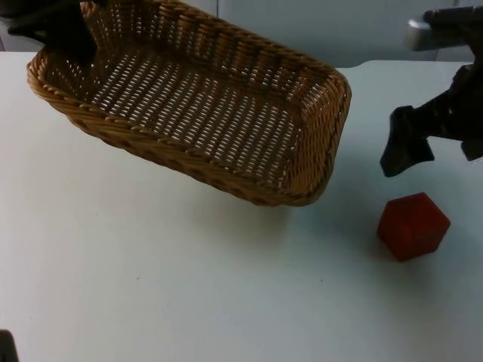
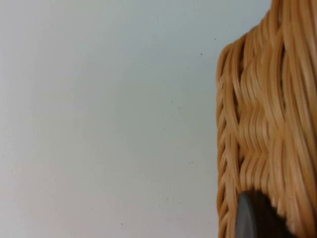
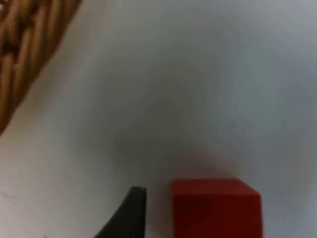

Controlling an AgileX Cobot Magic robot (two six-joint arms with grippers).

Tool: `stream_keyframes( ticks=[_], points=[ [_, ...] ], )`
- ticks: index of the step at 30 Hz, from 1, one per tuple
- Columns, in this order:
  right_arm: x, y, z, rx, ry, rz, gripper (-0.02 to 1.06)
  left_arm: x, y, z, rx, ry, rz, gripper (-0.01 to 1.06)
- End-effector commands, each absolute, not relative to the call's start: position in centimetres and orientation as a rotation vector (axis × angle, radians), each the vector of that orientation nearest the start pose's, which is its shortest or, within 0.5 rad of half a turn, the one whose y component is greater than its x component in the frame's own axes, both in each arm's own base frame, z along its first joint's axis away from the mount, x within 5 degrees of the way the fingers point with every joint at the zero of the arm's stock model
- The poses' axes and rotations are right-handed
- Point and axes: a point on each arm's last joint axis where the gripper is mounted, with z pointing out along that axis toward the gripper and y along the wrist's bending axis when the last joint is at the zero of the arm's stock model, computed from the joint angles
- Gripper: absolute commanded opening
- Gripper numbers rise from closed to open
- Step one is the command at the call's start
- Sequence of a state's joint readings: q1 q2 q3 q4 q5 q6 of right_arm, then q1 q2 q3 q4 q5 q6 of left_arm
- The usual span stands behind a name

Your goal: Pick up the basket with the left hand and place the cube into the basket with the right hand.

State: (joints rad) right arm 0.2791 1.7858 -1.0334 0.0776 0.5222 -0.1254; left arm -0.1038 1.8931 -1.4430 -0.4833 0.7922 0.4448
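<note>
A woven wicker basket (image 1: 196, 98) hangs tilted above the table's far left, its right end lower. My left gripper (image 1: 56, 34) is shut on its far left rim; in the left wrist view a black fingertip (image 2: 255, 218) presses against the basket's weave (image 2: 262, 119). The red cube (image 1: 413, 225) sits on the white table at the right, clear of the basket. My right gripper (image 1: 434, 158) hovers open just above and behind the cube. In the right wrist view one fingertip (image 3: 132, 208) stands beside the cube (image 3: 215, 208), with a small gap between them.
The white table (image 1: 189, 286) stretches in front of the basket and the cube. The grey partition wall (image 1: 317, 30) closes the far side. The basket's corner (image 3: 25, 44) lies a short way from the cube.
</note>
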Motion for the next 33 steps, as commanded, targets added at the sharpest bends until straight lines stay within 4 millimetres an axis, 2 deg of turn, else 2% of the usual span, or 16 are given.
stream_keyframes(
  ticks=[1,14,15,16,17,18,19,21,22,23,25,27,28,30,32,33],
  points=[
    [33.0,10.5,16.2,-0.458,2.734,0.149,1.01,40.2,-7.4,24.4,0.331,2.574,-0.482,0.0],
    [32.7,10.9,11.6,-0.482,2.908,0.143,1.0,40.3,-7.4,24.4,0.329,2.571,-0.48,0.0],
    [32.6,10.9,11.2,-0.484,2.919,0.141,0.99,40.3,-7.4,24.4,0.329,2.571,-0.48,0.0],
    [32.6,10.9,10.8,-0.485,2.933,0.139,0.93,40.3,-7.4,24.4,0.329,2.571,-0.48,0.0],
    [32.6,10.9,10.8,-0.485,2.933,0.139,0.93,40.3,-7.4,24.4,0.329,2.571,-0.48,0.0],
    [32.6,10.8,10.3,-0.486,2.945,0.137,0.84,40.3,-7.4,24.5,0.327,2.568,-0.48,0.0],
    [32.7,10.9,9.9,-0.487,2.946,0.134,0.66,40.3,-7.4,24.5,0.327,2.568,-0.48,0.0],
    [33.0,10.8,9.6,-0.453,2.929,0.111,0.13,40.3,-7.4,24.5,0.327,2.568,-0.48,0.0],
    [33.2,10.4,9.6,-0.414,2.919,0.069,0.01,40.3,-7.4,24.5,0.326,2.567,-0.48,0.0],
    [33.2,10.4,9.6,-0.414,2.919,0.069,0.01,40.3,-7.4,24.5,0.326,2.567,-0.48,0.0],
    [34.4,8.9,10.9,-0.336,2.883,-0.105,0.01,40.3,-7.4,24.5,0.328,2.567,-0.477,0.0],
    [35.9,7.5,13.6,-0.305,2.812,-0.304,0.0,40.3,-7.4,24.5,0.325,2.565,-0.478,0.0],
    [35.9,7.5,13.6,-0.305,2.812,-0.304,0.0,40.3,-7.4,24.5,0.325,2.565,-0.478,0.0],
    [37.2,7.1,17.1,-0.299,2.734,-0.402,0.0,40.3,-7.4,24.5,0.327,2.565,-0.476,0.0],
    [38.2,7.9,21.0,-0.294,2.648,-0.327,0.0,40.3,-7.4,24.5,0.325,2.563,-0.475,0.0],
    [38.2,7.9,21.0,-0.294,2.648,-0.327,0.0,40.3,-7.4,24.5,0.325,2.563,-0.475,0.0]
  ],
)
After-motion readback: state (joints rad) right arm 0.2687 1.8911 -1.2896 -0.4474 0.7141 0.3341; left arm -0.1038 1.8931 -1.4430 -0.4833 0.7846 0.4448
